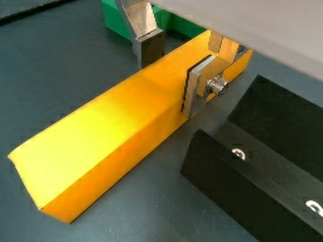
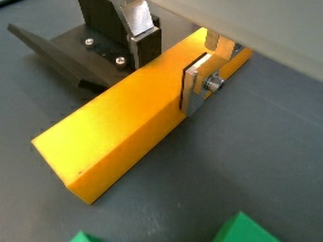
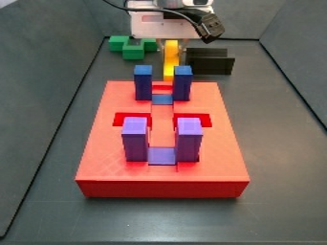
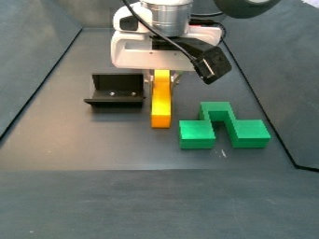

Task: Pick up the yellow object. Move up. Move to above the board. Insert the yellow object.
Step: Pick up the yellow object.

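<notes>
I am at the pick-up step. My gripper [image 2: 171, 59] is down over the middle of the bar [image 2: 127, 123], which lies flat on the floor beyond the board [image 3: 163, 158], with its long axis running near to far. In both wrist views the fingers straddle the bar across its width: one silver plate [image 1: 199, 83] sits flush against the bar's side face, and the other [image 1: 149, 45] is down at the opposite side. I read the jaws as narrowed onto the bar, though I cannot tell from here whether the far pad is truly pressing or only just beside the yellow face.

The bar does not look lifted; its near end appears to rest on the floor in a side view [image 4: 161, 98]. The fixture [image 4: 115, 91] stands just left of it there, and the green block [image 4: 225, 128] sits to its right, near but apart. The black block [image 3: 211, 61] is at the far end of the floor in a side view.

My next move is a straight lift, if the grip is firm. I hold the bar near its middle, and I want to rise slowly and clear the fixture and green block before travelling over to the board's posts [image 3: 161, 81].
</notes>
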Motion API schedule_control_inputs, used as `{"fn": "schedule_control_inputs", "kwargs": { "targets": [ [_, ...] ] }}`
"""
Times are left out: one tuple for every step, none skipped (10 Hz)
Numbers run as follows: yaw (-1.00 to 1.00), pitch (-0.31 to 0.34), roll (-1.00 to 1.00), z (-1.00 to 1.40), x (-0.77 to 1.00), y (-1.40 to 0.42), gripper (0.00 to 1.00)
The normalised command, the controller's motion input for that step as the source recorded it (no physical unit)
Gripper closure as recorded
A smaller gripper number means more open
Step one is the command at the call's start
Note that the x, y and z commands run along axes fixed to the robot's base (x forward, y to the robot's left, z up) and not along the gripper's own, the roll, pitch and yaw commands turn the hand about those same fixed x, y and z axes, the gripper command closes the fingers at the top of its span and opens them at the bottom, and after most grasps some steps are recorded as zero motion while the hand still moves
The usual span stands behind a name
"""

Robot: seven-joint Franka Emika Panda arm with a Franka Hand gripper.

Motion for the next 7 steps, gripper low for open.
{"fn": "schedule_control_inputs", "kwargs": {
  "targets": [
    [0.00, 0.000, 0.00, 0.00, 0.00, 0.00, 1.00],
    [0.00, 0.000, 0.00, 0.00, 0.00, 0.00, 1.00],
    [0.00, 0.000, 0.00, 0.00, 0.00, 0.00, 1.00],
    [0.00, 0.000, 0.00, 0.00, 0.00, 0.00, 1.00],
    [0.00, 0.000, 0.00, 0.00, 0.00, 0.00, 1.00],
    [0.00, 0.000, 0.00, 0.00, 0.00, 0.00, 1.00],
    [0.00, 0.000, 0.00, 0.00, 0.00, 0.00, 1.00]
  ]
}}
